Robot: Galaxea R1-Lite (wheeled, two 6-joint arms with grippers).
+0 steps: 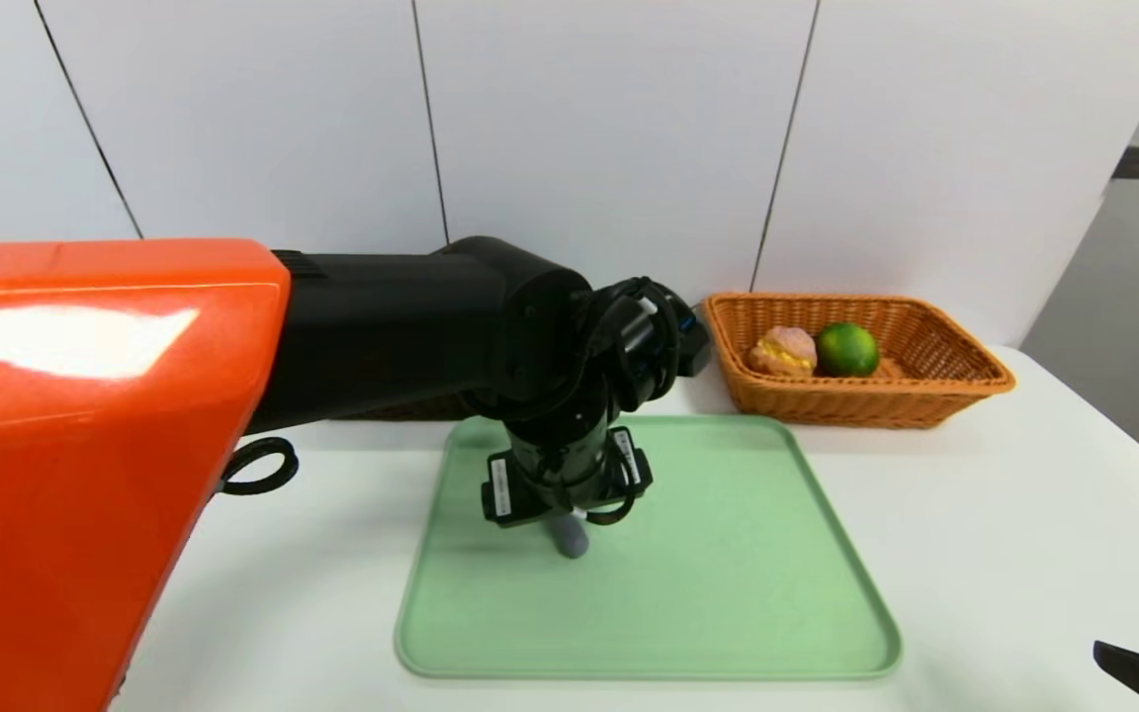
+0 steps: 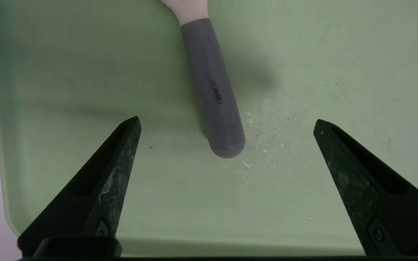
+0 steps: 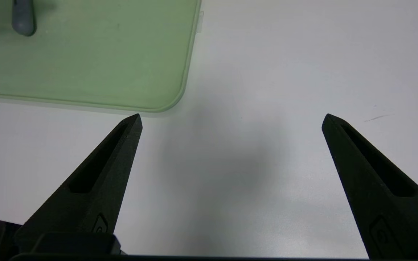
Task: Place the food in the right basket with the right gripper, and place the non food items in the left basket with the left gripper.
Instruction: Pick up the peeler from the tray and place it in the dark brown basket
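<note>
On green tray (image 1: 728, 593), centre of white table (image 1: 975, 554): one item left, a utensil with a grey handle (image 2: 214, 90) joined to a pale, cream-coloured part that runs out of the left wrist view; kind of utensil not determinable. Judged a non-food item, hence bound for the left basket and the left gripper (image 2: 227, 123).

Right basket (image 1: 925, 396), wicker, at the far right of the table against the wall: holding a pastry-like bun (image 1: 783, 350) and a green citrus fruit (image 1: 847, 348), side by side and touching or nearly so. Food portion of the sort judged complete. Left basket almost wholly hidden behind the left arm; contents not visible.

Left gripper: poised over the tray, pointing steeply down, fingers (image 2: 122, 152) spread wide, nothing between them. Rounded end of the handle centred in the gap between the fingertips, clear of both, shaft running away from the gripper roughly at right angles to the line joining the tips. Orientation suited to closing across the narrow width of the handle, not along its length. Contact with tray or handle not evident; further lowering judged necessary before closing.

Right gripper (image 3: 230, 119): held apart over bare table just off the tray's near right corner, fingers spread, empty; idle, presumably kept clear of the left arm's working space.
</note>
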